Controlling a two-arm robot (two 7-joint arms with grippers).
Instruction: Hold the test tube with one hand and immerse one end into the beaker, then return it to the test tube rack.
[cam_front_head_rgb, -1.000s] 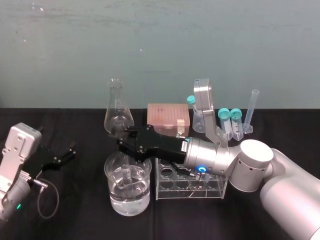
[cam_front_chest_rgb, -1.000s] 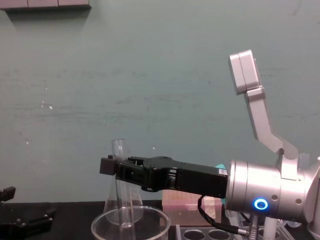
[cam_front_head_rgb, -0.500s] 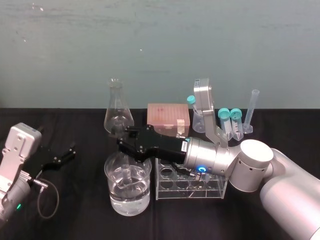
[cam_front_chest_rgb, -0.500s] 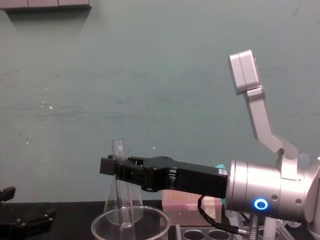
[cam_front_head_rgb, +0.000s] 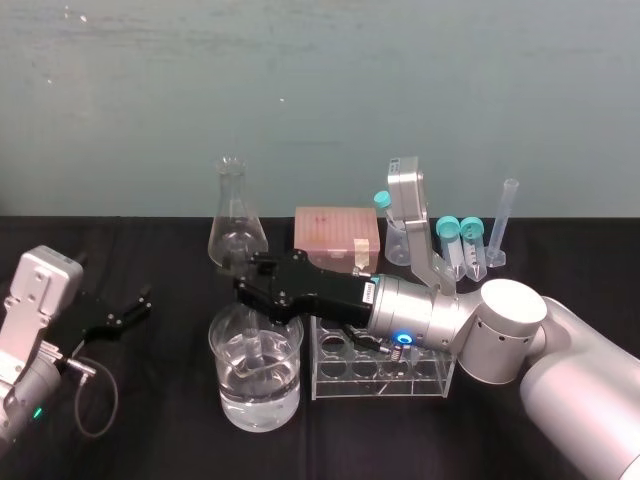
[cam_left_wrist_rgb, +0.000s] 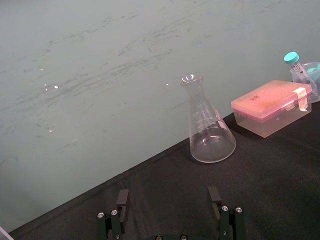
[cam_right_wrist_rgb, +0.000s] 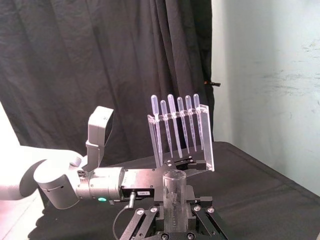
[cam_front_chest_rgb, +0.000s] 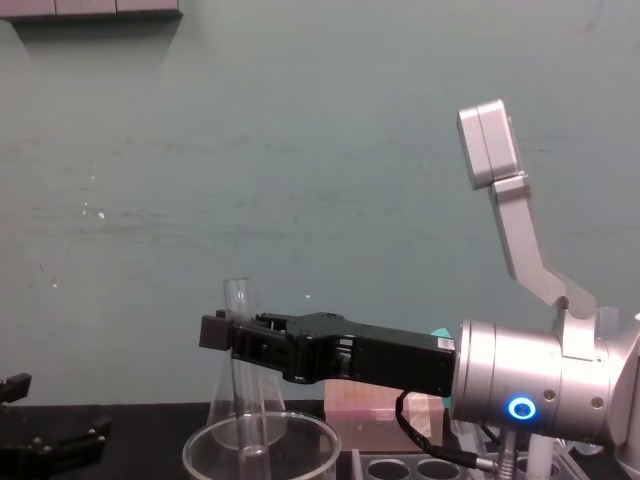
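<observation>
Fingers (cam_right_wrist_rgb: 202, 217) of our right gripper (cam_front_head_rgb: 248, 290) are closed on the test tube (cam_right_wrist_rgb: 174, 192), pinching it from both sides below its open mouth. We hold the tube upright over the beaker (cam_front_head_rgb: 222, 370), and its lower part reaches down past the rim into the glass. The beaker holds clear liquid, but we cannot tell whether the tube's round end sits under the surface. Our right arm stretches in from the right, low across the black table (cam_front_head_rgb: 150, 420), and passes above the test tube rack (cam_front_head_rgb: 420, 385), which stands just beside the beaker on its right. Behind the beaker stands a cone-shaped flask (cam_front_head_rgb: 235, 220), and a pink box (cam_front_head_rgb: 337, 232) sits behind the rack, with teal-capped tubes (cam_front_head_rgb: 460, 245) farther right. Our left gripper (cam_front_head_rgb: 125, 312) is parked well to the left of the beaker, low over the table, its two fingers spread apart and gripping nothing. From its wrist we look across bare table toward the flask and the pink box.
</observation>
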